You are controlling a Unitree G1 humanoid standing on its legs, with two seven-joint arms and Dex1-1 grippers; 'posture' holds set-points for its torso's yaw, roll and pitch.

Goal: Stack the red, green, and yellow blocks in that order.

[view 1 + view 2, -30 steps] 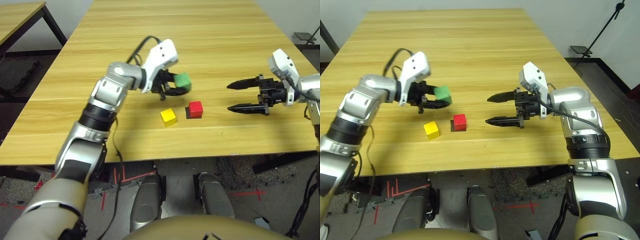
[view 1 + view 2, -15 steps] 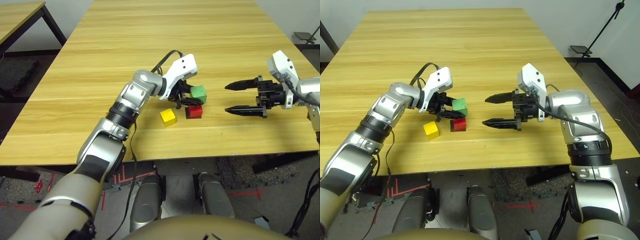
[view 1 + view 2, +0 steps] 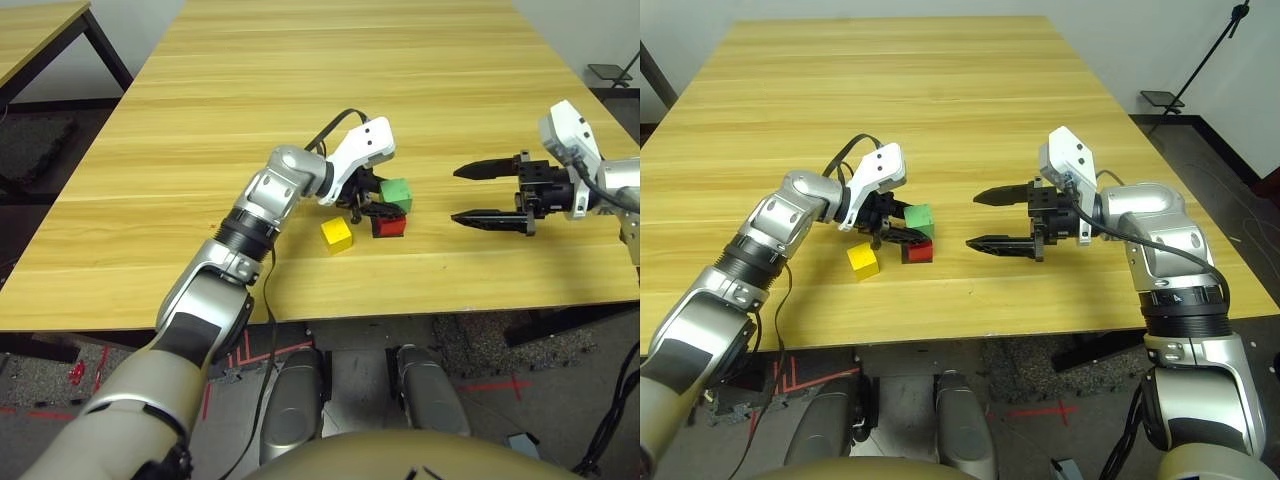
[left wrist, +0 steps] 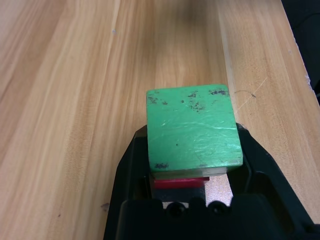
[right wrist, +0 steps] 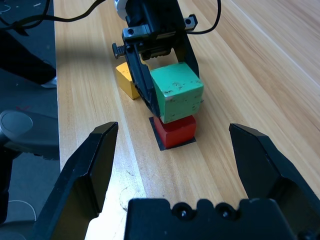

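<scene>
My left gripper (image 3: 388,199) is shut on the green block (image 3: 397,190), one black finger (image 4: 131,165) on each side of it. The green block (image 5: 177,97) is held just above the red block (image 5: 175,131), shifted slightly off its centre, not yet set down. In the left wrist view only a thin red strip (image 4: 180,182) shows under the green block (image 4: 192,132). The yellow block (image 3: 337,234) lies on the table just left of the red block (image 3: 389,226). My right gripper (image 3: 455,196) hovers open to the right of the blocks, pointing at it.
A flat black square patch (image 5: 159,142) lies under the red block. The wooden table (image 3: 300,90) stretches bare behind the blocks; its front edge (image 3: 420,305) is close below them. A second table (image 3: 30,40) stands far left.
My left gripper carried the green block right and down, from above the table behind the yellow block to just above the red block. The right gripper stayed open and nearly still.
</scene>
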